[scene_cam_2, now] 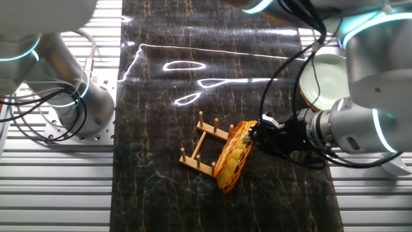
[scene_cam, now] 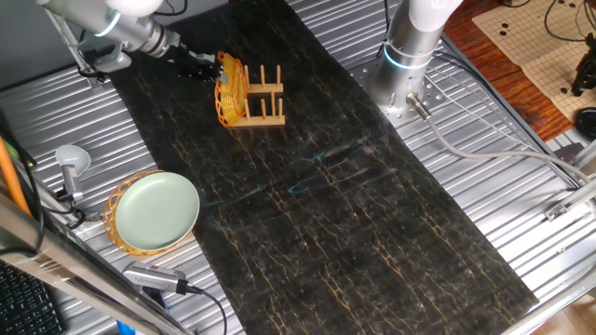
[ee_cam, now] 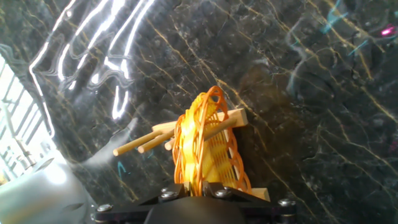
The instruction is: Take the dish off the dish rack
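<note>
The dish [scene_cam: 229, 91] is an orange-yellow woven plate standing on edge in the end slot of the small wooden dish rack [scene_cam: 264, 100]. It also shows in the other fixed view [scene_cam_2: 233, 156] and in the hand view [ee_cam: 202, 144]. My gripper [scene_cam: 212, 67] reaches in from the left; its two fingers sit either side of the dish's top rim and are shut on it. In the other fixed view the gripper [scene_cam_2: 255, 133] meets the rim at the rack's end [scene_cam_2: 203, 149]. In the hand view the rim runs between the fingers [ee_cam: 194, 186].
A pale green plate [scene_cam: 156, 210] lies on a second woven dish at the front left, off the dark mat [scene_cam: 372, 214]. A second arm's base [scene_cam: 410, 56] stands at the back right. A grey tool [scene_cam: 154, 277] lies near the front edge.
</note>
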Motion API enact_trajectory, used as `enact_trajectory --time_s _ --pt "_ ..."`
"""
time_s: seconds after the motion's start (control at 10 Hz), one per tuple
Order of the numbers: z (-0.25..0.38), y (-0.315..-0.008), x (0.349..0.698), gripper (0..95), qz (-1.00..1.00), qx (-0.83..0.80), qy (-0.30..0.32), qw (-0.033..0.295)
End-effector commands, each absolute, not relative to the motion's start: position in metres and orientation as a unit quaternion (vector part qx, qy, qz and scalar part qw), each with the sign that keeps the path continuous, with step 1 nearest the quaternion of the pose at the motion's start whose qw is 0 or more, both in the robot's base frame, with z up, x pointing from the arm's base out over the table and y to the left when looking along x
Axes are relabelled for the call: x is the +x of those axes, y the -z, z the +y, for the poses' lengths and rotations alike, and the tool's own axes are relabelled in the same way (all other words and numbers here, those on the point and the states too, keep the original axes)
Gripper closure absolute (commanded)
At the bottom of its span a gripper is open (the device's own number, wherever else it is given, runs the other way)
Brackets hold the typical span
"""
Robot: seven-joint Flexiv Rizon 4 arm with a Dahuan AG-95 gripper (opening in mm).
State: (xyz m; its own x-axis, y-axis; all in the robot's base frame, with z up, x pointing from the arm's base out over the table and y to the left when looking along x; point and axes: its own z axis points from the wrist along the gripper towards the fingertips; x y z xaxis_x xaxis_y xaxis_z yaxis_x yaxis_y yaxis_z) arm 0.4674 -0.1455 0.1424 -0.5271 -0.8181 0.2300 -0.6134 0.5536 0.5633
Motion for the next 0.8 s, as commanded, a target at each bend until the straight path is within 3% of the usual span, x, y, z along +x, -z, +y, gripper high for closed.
enact_trajectory --time_s 0.1,0.8 --pt "-0.1459 -0.1433 0.4658 95.0 -0.847 0.419 0.225 0.238" --pt "-0.1462 -0.1439 0.4655 95.0 -0.844 0.409 0.252 0.238"
